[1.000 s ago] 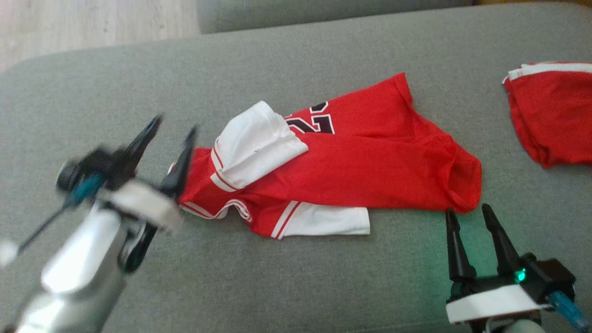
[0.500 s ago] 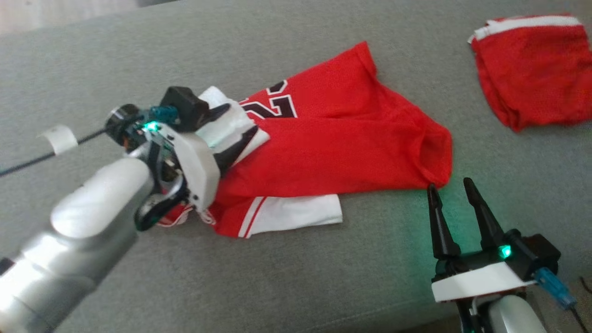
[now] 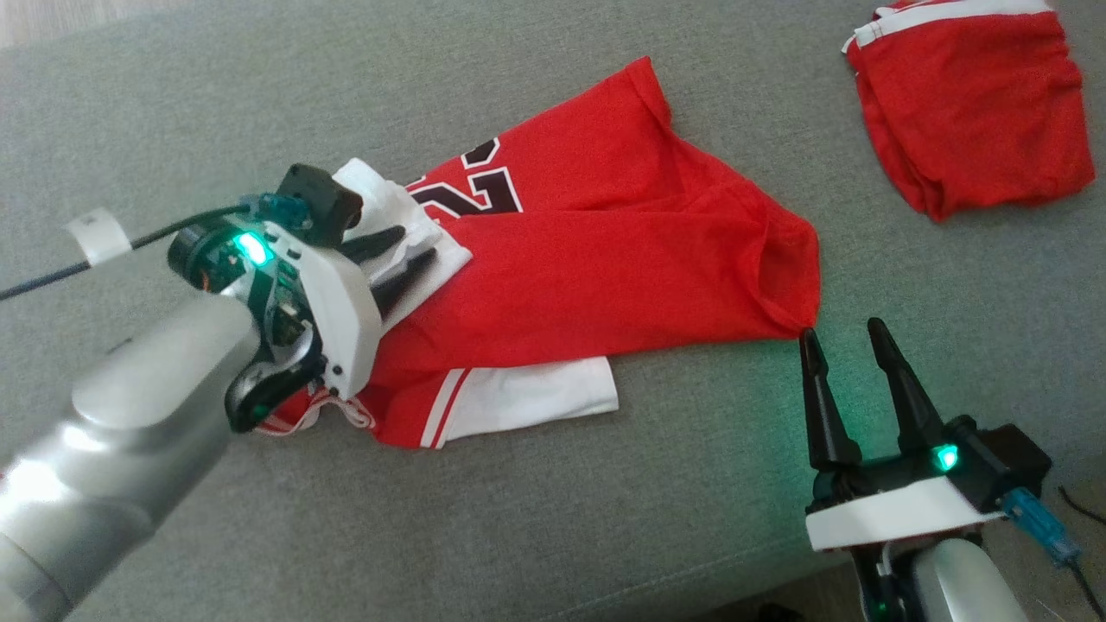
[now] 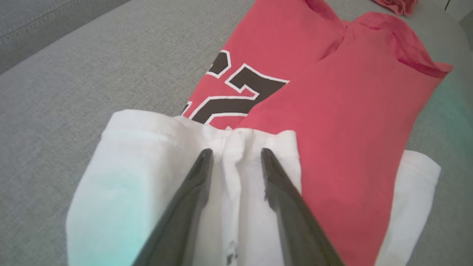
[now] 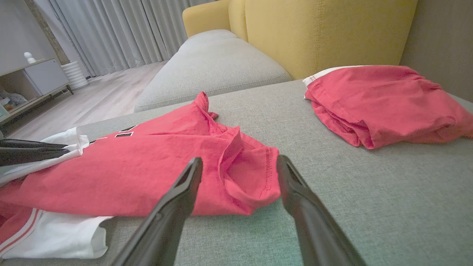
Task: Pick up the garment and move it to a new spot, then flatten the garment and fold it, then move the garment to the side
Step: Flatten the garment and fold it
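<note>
Grey sofa cushion; I've got left gripper half-open, straddling a white sleeve fold on the jersey; right gripper wide open, empty.

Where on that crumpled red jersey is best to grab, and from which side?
Probably the white sleeve lying loose atop the jersey: its cloth bunches into a ridge between the left hand's fingers, coming down from the robot's left. The right hand could pinch the raised hem fold.
</note>
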Available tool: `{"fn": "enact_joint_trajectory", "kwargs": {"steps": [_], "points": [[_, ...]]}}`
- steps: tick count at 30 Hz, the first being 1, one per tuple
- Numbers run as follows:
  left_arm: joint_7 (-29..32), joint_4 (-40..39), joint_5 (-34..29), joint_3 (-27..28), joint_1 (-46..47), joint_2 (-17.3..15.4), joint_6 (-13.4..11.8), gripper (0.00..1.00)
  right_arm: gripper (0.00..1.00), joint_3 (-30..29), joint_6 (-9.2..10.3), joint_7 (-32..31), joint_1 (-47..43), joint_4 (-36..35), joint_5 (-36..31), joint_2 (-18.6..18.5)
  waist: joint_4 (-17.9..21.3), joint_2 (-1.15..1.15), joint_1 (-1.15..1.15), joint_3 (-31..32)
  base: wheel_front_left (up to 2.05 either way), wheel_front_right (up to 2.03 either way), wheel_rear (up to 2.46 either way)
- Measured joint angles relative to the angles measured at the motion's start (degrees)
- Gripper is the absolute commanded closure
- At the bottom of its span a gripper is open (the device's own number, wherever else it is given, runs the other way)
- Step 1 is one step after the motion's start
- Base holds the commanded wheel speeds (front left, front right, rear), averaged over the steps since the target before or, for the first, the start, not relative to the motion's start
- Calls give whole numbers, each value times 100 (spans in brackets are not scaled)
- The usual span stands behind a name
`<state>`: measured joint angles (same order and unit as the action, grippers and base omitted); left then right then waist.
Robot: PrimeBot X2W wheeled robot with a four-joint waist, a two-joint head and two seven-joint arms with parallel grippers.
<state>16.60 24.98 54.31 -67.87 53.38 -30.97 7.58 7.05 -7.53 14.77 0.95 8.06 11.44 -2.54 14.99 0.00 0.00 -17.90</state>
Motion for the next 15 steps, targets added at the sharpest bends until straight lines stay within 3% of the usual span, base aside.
{"fn": "enact_joint_trajectory", "kwargs": {"steps": [2,11,15], "points": [[-44,14,32,-99,100,-43,0,100,0,0,0,0,0,0,24,0,-8,0,0,-9,0,0,0],[-958,-348,118,-248,296,-132,0,100,0,-146,0,0,-19,35,4,1,-218,0,0,189,0,0,0],[-1513,-711,-88,-221,294,-378,-40,100,0,-215,0,0,-59,222,122,-20,-444,0,0,389,0,0,0]]}}
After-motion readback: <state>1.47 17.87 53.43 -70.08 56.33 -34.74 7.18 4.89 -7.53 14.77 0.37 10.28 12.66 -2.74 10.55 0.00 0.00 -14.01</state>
